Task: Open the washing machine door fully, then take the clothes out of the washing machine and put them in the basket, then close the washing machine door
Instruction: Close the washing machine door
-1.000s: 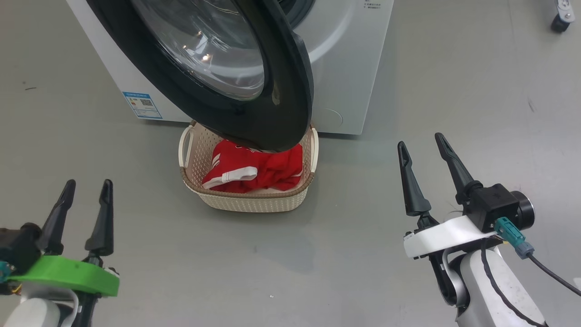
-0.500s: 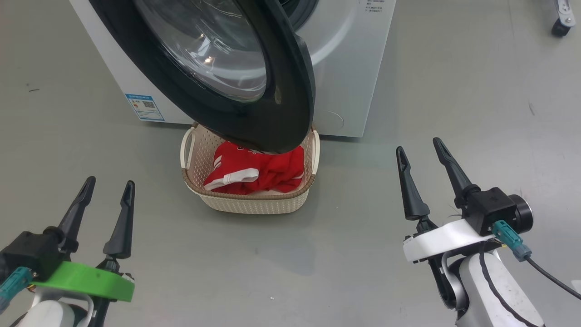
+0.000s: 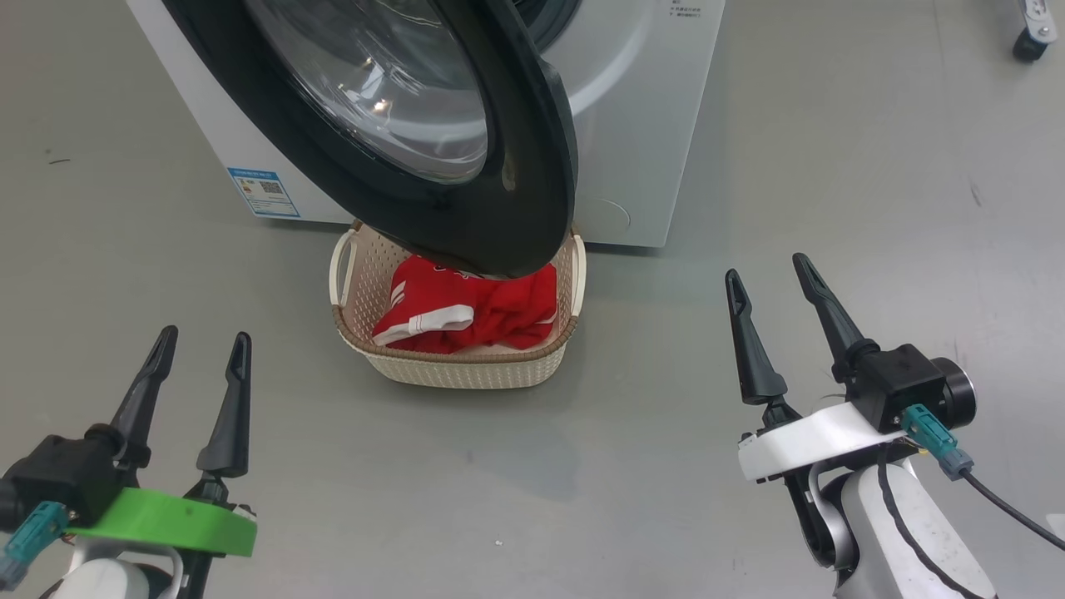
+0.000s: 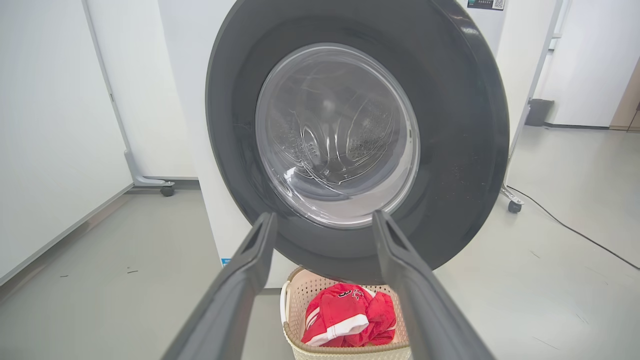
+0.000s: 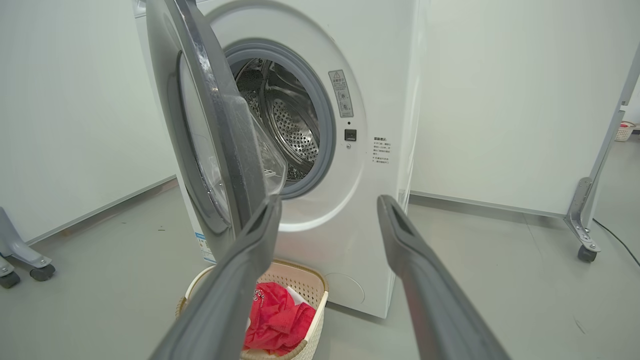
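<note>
The washing machine (image 3: 641, 125) stands ahead with its door (image 3: 532, 166) swung partly open; the black rim and glass bowl hang over the basket (image 3: 453, 366). Red clothes (image 3: 466, 312) with white stripes lie inside the cream basket on the floor against the machine's front. My left gripper (image 3: 204, 343) is open and empty at the lower left, well short of the basket. My right gripper (image 3: 765, 266) is open and empty at the lower right. The steel drum (image 5: 287, 125) shows behind the door (image 5: 210, 145), with the basket (image 5: 305, 295) and clothes (image 5: 277, 320) below. The left wrist view faces the door's glass (image 4: 337, 135) above the basket (image 4: 345, 345).
Grey floor (image 3: 832, 166) spreads around the machine. A caster (image 3: 1027, 37) of a wheeled frame stands at the far right; another frame's foot and caster (image 5: 585, 250) are right of the machine. White panels (image 4: 50, 125) line the left side, with a caster (image 4: 167, 190) at their base.
My left gripper has moved rightward and opened wider. My right gripper has sunk slightly in the view. The door, basket and clothes have kept their places.
</note>
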Robot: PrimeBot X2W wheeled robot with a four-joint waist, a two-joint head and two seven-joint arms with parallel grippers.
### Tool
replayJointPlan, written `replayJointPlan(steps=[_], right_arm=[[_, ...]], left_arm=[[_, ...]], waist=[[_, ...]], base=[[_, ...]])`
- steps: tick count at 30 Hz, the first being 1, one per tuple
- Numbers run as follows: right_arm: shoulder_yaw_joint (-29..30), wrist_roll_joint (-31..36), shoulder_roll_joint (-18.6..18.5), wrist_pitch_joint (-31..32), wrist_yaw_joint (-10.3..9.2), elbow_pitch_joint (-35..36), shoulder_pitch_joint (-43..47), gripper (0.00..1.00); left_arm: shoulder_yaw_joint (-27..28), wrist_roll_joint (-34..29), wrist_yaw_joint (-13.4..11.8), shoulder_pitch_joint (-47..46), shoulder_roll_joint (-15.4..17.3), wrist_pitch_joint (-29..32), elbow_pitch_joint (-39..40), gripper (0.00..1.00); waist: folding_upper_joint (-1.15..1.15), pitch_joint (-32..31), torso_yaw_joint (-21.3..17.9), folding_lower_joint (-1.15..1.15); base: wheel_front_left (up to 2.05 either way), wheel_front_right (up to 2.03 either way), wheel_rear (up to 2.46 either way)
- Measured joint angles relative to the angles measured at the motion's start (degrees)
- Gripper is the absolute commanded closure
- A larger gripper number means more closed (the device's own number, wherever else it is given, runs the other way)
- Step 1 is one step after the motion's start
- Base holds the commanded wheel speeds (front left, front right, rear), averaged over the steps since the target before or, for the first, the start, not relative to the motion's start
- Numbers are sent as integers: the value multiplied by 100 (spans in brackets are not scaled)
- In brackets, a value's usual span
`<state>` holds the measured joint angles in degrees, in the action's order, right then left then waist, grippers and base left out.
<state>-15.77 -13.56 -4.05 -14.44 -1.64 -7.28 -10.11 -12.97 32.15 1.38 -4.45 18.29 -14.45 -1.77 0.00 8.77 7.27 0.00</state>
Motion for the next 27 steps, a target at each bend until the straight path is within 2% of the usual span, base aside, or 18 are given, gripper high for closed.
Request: replayJointPlan(steps=[11,12,14,22,27], right_arm=[[-1,12,3,0,5,0,0,0],[-1,12,3,0,5,0,0,7],[-8,18,2,0,14,4,-1,100],[-193,270,-104,0,181,87,-106,100],[-481,367,-156,1,423,81,-395,100]], left_arm=[[135,-204,93,25,-133,0,19,0],[155,-213,94,28,-140,0,22,0],[182,-234,103,39,-166,0,31,0],[176,-308,204,43,-304,0,70,0],[183,-346,263,41,-348,0,83,0]], waist=[[0,39,6,0],[0,43,8,0],[0,55,11,0],[0,165,69,0],[0,306,157,0]], base=[[0,0,0],[0,0,0],[0,0,0],[0,0,0],[0,0,0]])
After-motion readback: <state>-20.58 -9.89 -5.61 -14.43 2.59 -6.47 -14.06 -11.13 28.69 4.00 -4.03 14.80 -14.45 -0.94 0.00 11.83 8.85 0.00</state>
